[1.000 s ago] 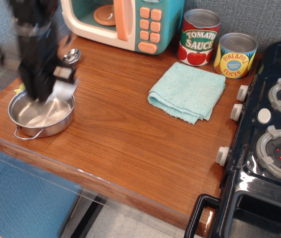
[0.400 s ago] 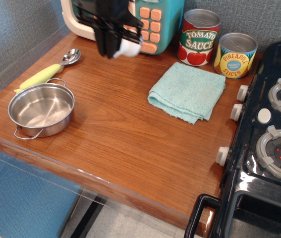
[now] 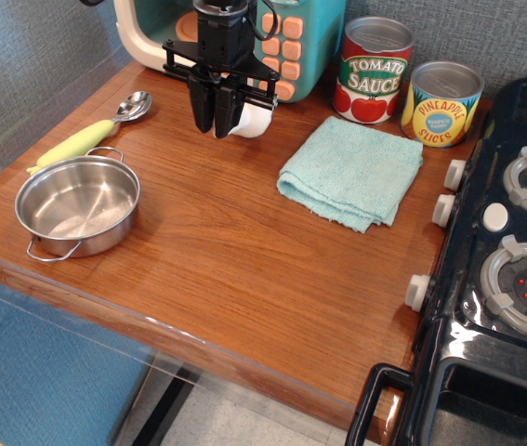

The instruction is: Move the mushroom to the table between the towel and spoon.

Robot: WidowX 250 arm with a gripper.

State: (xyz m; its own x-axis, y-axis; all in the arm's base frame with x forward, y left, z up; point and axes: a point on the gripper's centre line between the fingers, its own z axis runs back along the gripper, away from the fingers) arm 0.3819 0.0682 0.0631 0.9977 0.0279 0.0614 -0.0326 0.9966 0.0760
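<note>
My black gripper (image 3: 217, 126) hangs at the back of the brown table (image 3: 226, 251), between the spoon (image 3: 91, 136) on the left and the light teal towel (image 3: 351, 172) on the right. Its fingers are shut on the mushroom (image 3: 256, 121). The white cap shows, sticking out to the right of the fingers, and the stem is between them. The mushroom is just above or at the tabletop; I cannot tell if it touches. The spoon lies with its silver bowl toward the back and its yellow-green handle toward the front left.
A steel pan (image 3: 77, 206) sits at the front left, just below the spoon. A toy microwave (image 3: 286, 42) stands right behind the gripper. Two cans (image 3: 375, 70) stand behind the towel. A black toy stove (image 3: 505, 260) fills the right side.
The gripper lifted the mushroom from the pan, carried it right and back, and has now lowered it toward the table between spoon and towel.
</note>
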